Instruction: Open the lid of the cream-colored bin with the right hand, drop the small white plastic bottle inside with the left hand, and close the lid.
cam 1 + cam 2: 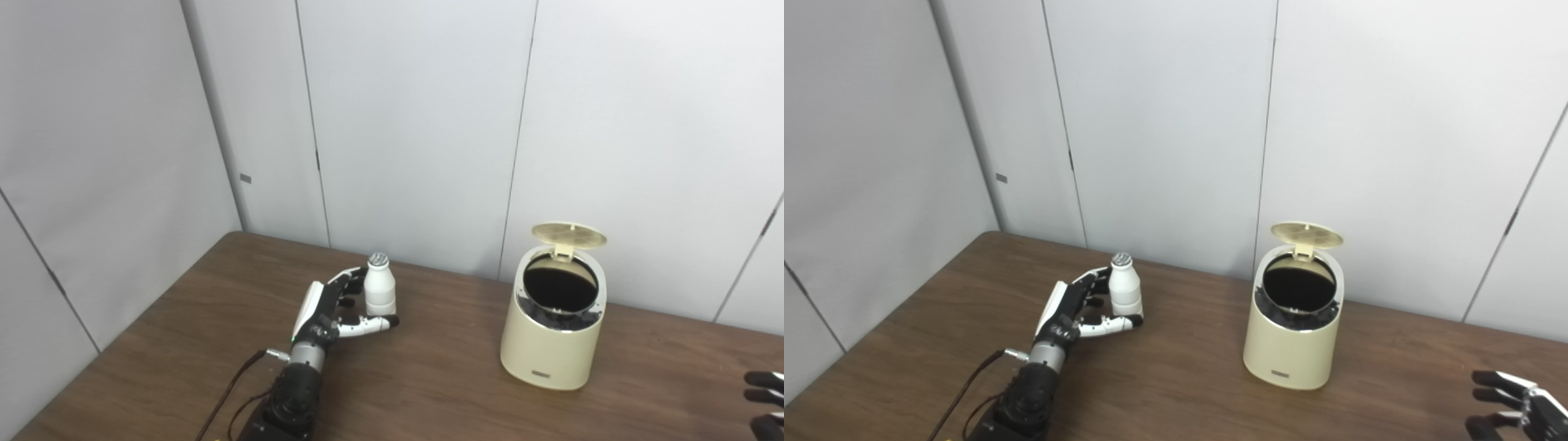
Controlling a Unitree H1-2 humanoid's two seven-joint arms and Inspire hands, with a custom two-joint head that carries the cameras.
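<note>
Lid (569,235) of the cream-colored bin (554,343) stands open; left hand (334,306) cups the small white plastic bottle (379,286) upright on the worktop (429,380), left of the bin; right hand (1513,404) waits spread, near right; next comes lifting and carrying the bottle over the opening.

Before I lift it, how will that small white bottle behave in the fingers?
The small white bottle stands upright, tall and narrow, so a sideways nudge would probably tip it. Its smooth plastic sides may slip. The left hand curls around it; it looks light.

Dark wood-grain table (429,392) against pale grey panelled walls (416,122).
</note>
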